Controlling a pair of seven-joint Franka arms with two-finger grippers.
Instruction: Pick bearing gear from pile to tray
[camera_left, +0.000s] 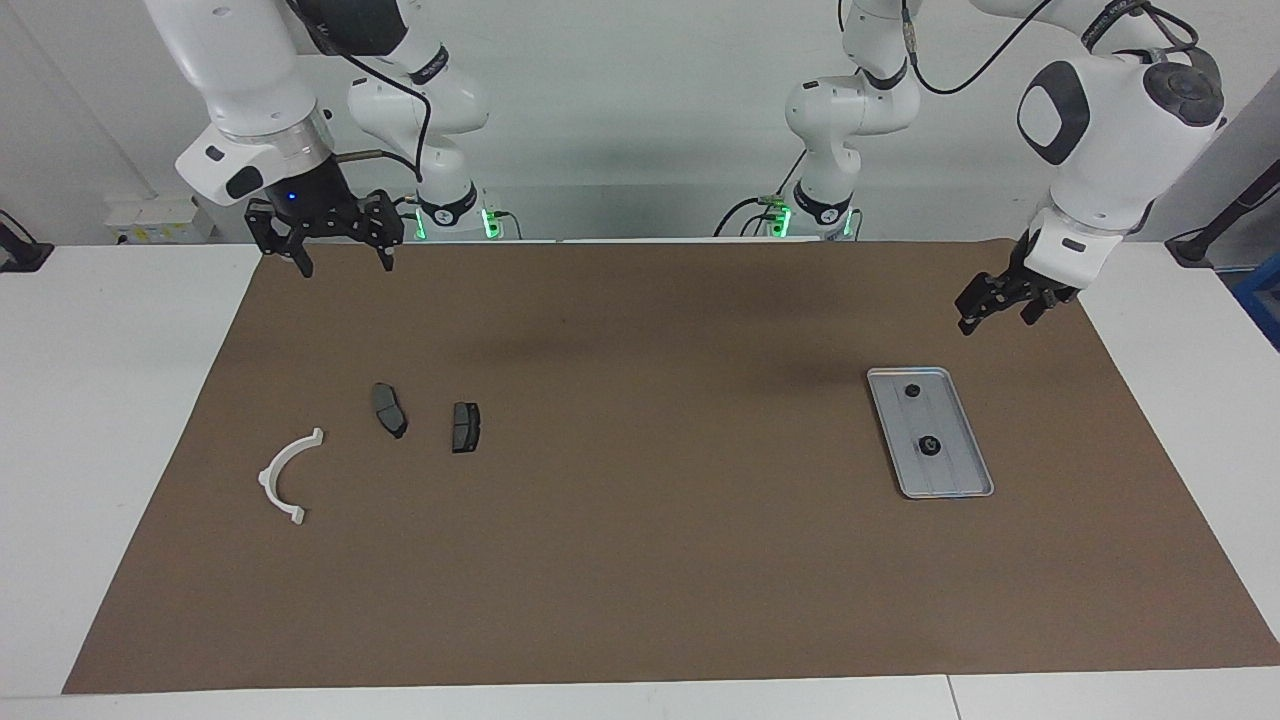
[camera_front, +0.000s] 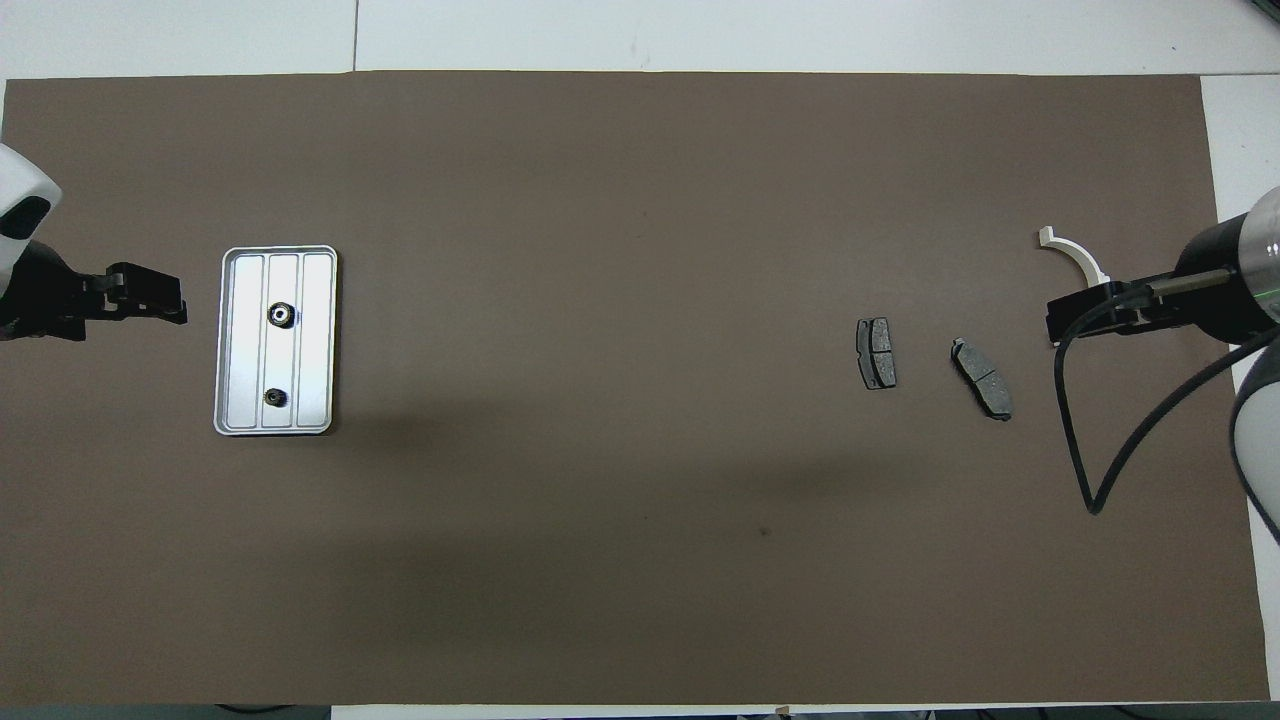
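Observation:
The silver ribbed tray (camera_left: 958, 470) lies toward the left arm's end of the mat and also shows in the overhead view (camera_front: 318, 300). Two small black round pieces (camera_left: 911, 391) (camera_left: 929, 446) lie in it. The pile lies toward the right arm's end: a white curved arc (camera_left: 288, 475) and two dark grey pad plates (camera_left: 389, 409) (camera_left: 465, 427). No black round piece shows in the pile. My right gripper (camera_left: 344, 265) hangs open and empty high in the air over the pile. My left gripper (camera_left: 997, 318) hangs open and empty, up in the air beside the tray.
A brown mat (camera_left: 640, 560) covers most of the white table. In the overhead view the right gripper (camera_front: 1050, 320) partly covers the arc (camera_front: 1075, 255), and its black cable (camera_front: 1090, 500) loops down. The left gripper (camera_front: 180, 300) sits beside the tray.

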